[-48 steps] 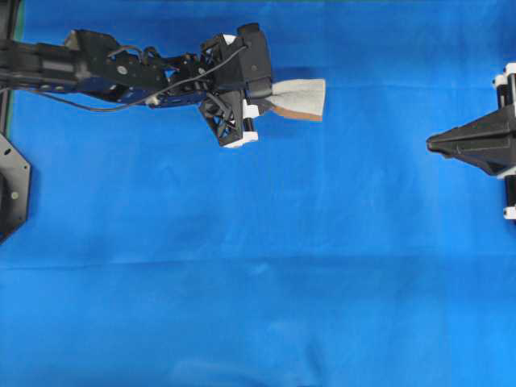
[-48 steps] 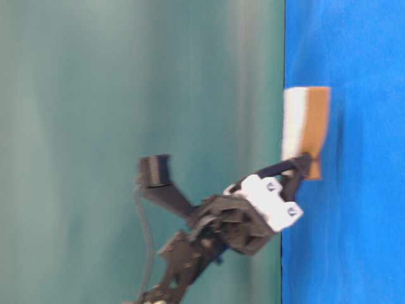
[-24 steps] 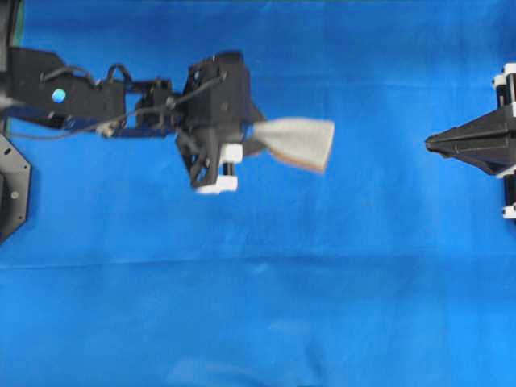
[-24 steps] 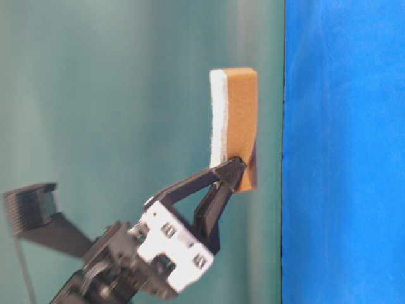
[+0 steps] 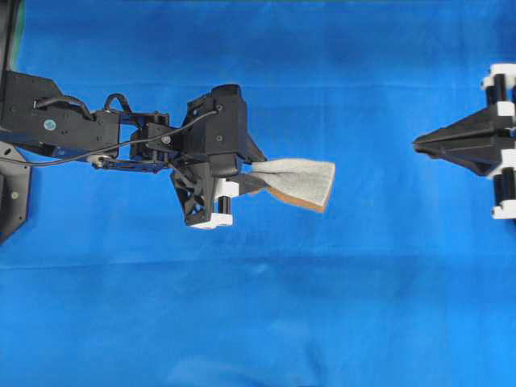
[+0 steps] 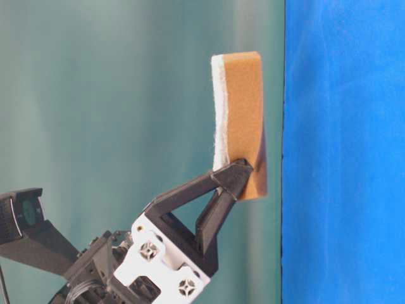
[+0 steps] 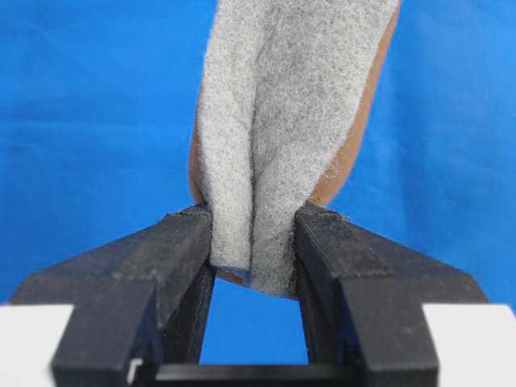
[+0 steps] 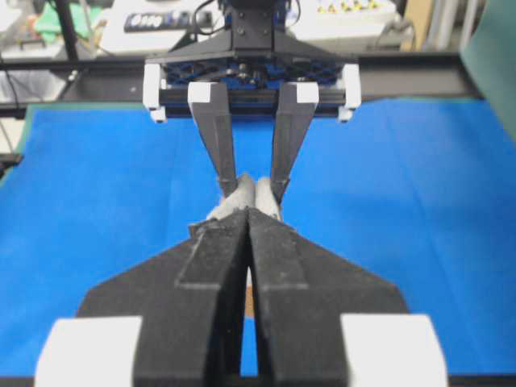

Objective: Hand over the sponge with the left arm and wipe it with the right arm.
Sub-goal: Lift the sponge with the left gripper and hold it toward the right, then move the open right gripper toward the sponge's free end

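The sponge (image 5: pixel 297 182), grey-white on top and orange-brown below, is held in the air over the blue cloth. My left gripper (image 5: pixel 248 176) is shut on its near end, and the grey layer is squeezed into a fold between the fingers (image 7: pixel 181 242). The table-level view shows the sponge (image 6: pixel 243 120) standing up from the fingertips, orange side out. My right gripper (image 5: pixel 419 144) is shut and empty at the right edge, its tips pointing at the sponge with a gap between. In the right wrist view the shut gripper (image 8: pixel 248 212) partly hides the sponge (image 8: pixel 242 197).
The blue cloth (image 5: pixel 322 306) covers most of the table. A black mount (image 5: pixel 12 189) sits at the left edge. Benches with equipment (image 8: pixel 161 20) stand beyond the far table edge in the right wrist view.
My left arm has lifted the sponge off the cloth and carried it toward the near side. My right gripper has shifted a little toward the sponge.
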Tool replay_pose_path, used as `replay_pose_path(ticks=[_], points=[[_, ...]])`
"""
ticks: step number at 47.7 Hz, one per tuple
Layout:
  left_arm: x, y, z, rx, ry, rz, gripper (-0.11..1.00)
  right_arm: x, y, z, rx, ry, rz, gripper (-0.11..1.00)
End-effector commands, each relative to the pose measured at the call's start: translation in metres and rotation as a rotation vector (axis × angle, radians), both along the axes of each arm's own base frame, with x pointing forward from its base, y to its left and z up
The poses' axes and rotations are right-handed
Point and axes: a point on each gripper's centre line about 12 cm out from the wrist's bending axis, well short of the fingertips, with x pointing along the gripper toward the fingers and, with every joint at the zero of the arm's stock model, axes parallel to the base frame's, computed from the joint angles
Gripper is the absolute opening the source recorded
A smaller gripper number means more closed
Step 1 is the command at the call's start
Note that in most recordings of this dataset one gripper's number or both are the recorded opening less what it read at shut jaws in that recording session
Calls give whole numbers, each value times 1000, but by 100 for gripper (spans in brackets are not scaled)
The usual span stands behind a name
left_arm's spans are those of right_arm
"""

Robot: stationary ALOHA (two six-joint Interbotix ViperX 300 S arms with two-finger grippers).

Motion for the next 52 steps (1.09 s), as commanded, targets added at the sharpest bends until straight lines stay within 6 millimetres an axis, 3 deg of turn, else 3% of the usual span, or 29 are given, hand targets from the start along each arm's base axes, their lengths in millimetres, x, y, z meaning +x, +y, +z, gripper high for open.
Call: replay_pose_path(ticks=[1,13,22,26,52], points=[[-3,-1,9,2,-26,-2,25,10,3,10,18,0,10,0],[-2,-1,10,4,-28,-4,25,37,5,5,69,83,15,4],[-2,1,10,6,-29,0,25,55,6,-1,82,124,13,58],[-1,1,10,6,-28,0,25,62,6,-3,85,138,12,72],[0,1,11,5,-35,1,25,115,0,-34,128,279,-25,73]])
